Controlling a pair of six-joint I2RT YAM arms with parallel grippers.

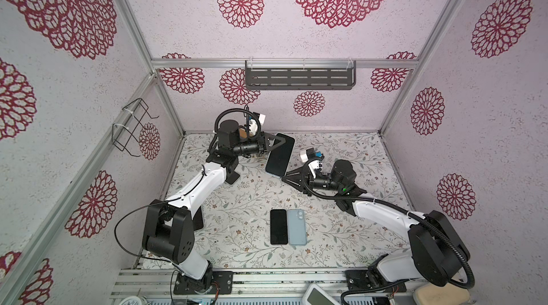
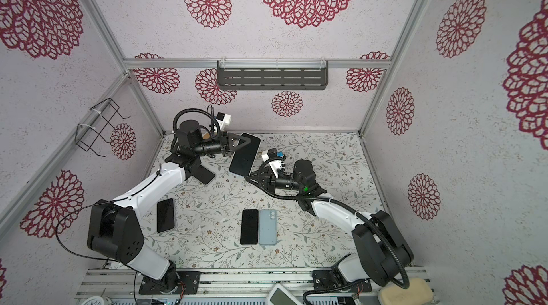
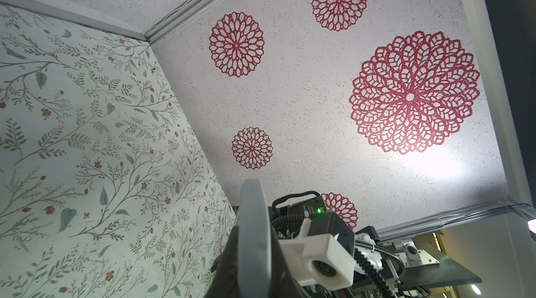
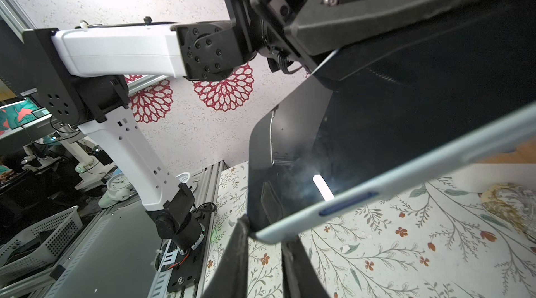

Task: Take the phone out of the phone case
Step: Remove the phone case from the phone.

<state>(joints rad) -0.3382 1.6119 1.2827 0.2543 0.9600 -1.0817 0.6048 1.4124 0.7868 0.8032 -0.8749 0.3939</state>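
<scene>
— Where does it stand?

— The left pincer (image 1: 275, 142) is clamped on the top end of the glossy black phone (image 1: 280, 159). It holds the phone tilted in the air above the back of the floral-print counter (image 1: 237, 199). The phone sits inside its pale blue matte case (image 4: 377, 183).

— And the right?

— The right pincer (image 1: 285, 178) straddles the case's rounded lower corner, jaws narrow. I can't tell if they bite yet.

— So it's the peeling step?

— I'd say so. Next it needs a firm nip on that rim alone, then a pull away from the slick glass.

Lab test cell: aluminium frame (image 1: 207, 63), wallpapered walls (image 1: 178, 21).
</scene>
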